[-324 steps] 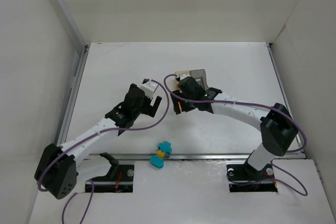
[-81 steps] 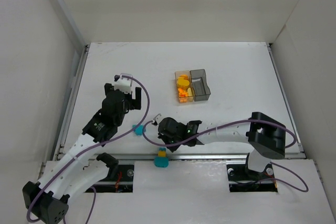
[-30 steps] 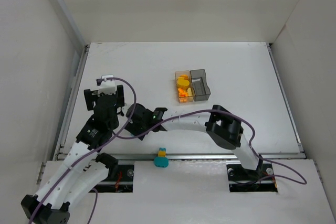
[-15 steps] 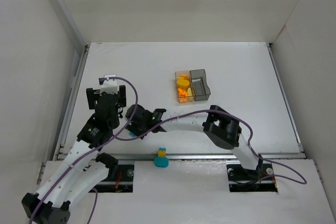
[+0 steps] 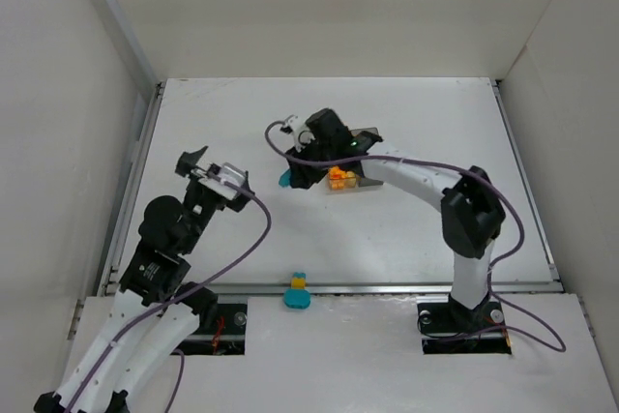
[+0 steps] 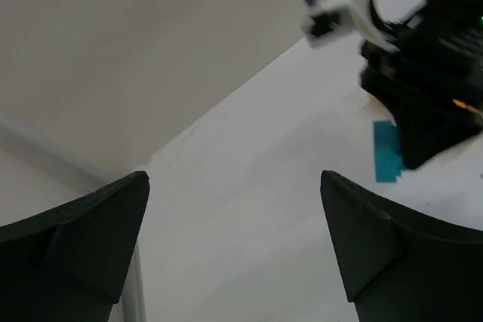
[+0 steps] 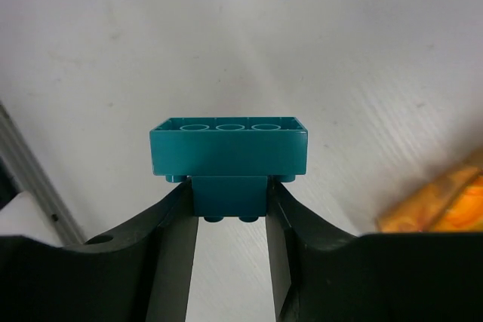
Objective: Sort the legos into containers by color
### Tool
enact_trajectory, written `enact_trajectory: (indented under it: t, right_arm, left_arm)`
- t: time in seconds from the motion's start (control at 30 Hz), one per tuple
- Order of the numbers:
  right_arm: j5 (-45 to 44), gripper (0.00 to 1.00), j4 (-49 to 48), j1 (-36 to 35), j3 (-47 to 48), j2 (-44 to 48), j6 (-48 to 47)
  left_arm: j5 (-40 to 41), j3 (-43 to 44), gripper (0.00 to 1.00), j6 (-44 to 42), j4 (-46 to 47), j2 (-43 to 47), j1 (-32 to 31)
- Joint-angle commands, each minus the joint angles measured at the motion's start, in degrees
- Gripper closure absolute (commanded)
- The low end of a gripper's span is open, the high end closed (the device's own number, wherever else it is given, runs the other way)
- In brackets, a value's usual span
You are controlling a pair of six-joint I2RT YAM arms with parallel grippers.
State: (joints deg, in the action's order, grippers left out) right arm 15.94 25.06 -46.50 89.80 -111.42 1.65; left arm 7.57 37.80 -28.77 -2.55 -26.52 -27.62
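Note:
My right gripper (image 5: 290, 175) is shut on a teal lego (image 5: 283, 179) and holds it just left of the containers. The right wrist view shows this teal lego (image 7: 229, 148) pinched between the fingers (image 7: 170, 239), above the white table. The orange bin (image 5: 338, 178) holds orange and yellow pieces, and its corner shows in the right wrist view (image 7: 445, 205). The grey bin (image 5: 371, 134) is mostly hidden under the right arm. My left gripper (image 5: 213, 169) is open and empty at the left, well clear of the bins. A teal and yellow lego stack (image 5: 297, 292) lies at the front edge.
The left wrist view looks across bare white table toward the back wall, with the right gripper (image 6: 423, 73) and its teal lego (image 6: 389, 152) at the right. White walls enclose the table on three sides. A metal rail (image 5: 387, 287) runs along the front.
My right gripper has swung from the front left up to the bins, carrying the teal lego. My left arm has drawn back toward its base.

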Motion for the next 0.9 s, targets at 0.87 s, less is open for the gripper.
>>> enact_trajectory:
  t: [0.87]
  right_arm:
    - [26.07, 1.0, 1.66, -1.75, -3.75, 20.27, -1.39]
  left_arm:
    - [-49.5, 10.1, 0.37, -72.21, -21.0, -16.63, -4.63]
